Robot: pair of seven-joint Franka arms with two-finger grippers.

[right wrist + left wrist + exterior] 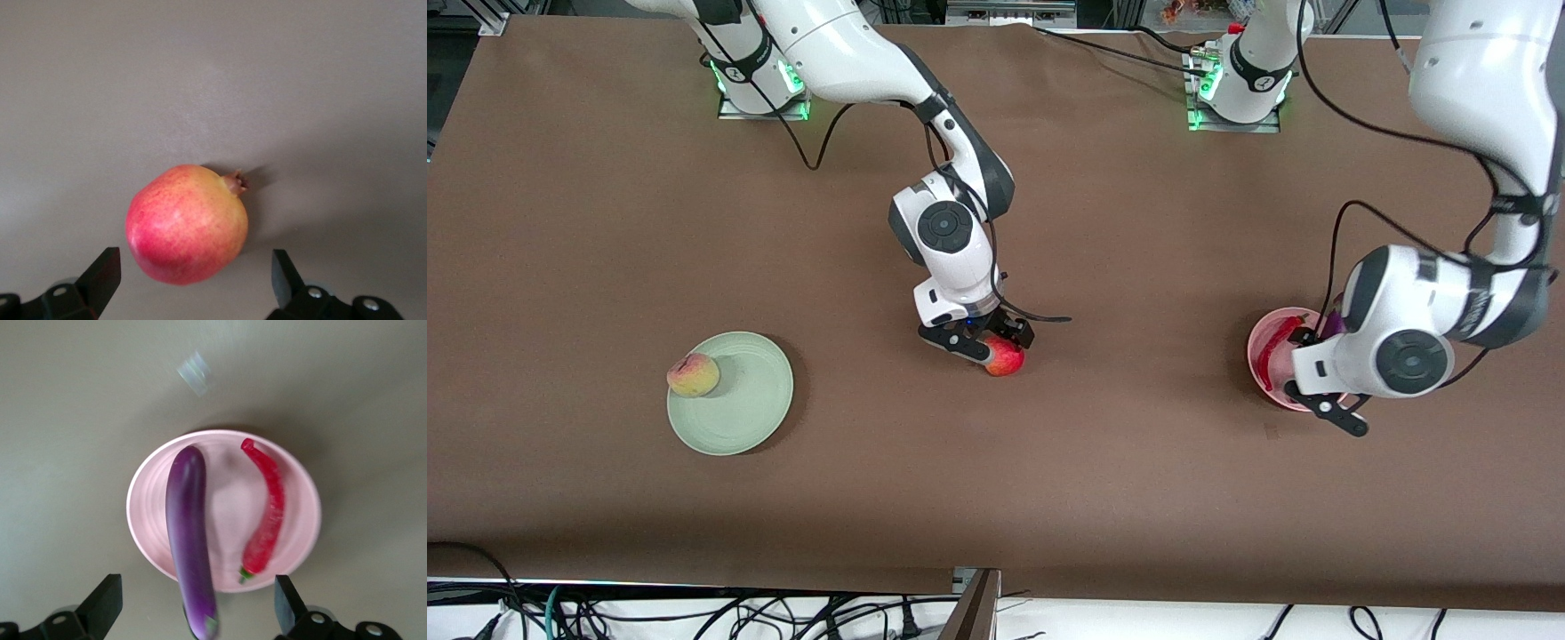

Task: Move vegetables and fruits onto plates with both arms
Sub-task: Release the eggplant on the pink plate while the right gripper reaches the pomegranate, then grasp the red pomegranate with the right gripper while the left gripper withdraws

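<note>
The pink plate [1265,369] lies toward the left arm's end of the table and holds the purple eggplant [189,533] and the red chili pepper [268,513]. One end of the eggplant overhangs the rim. My left gripper [1327,407] is over this plate [227,500], open and empty [197,613]. The red apple-like fruit [1005,359] sits on the table near the middle. My right gripper [980,342] is open just above it, with a finger on either side of the fruit [187,223]. The peach [693,374] rests on the edge of the mint green plate [743,409].
The brown table top [1120,498] is bare apart from the two plates and the red fruit. The arm bases [1232,98] stand along the table edge farthest from the front camera. Cables hang below the table's near edge [694,613].
</note>
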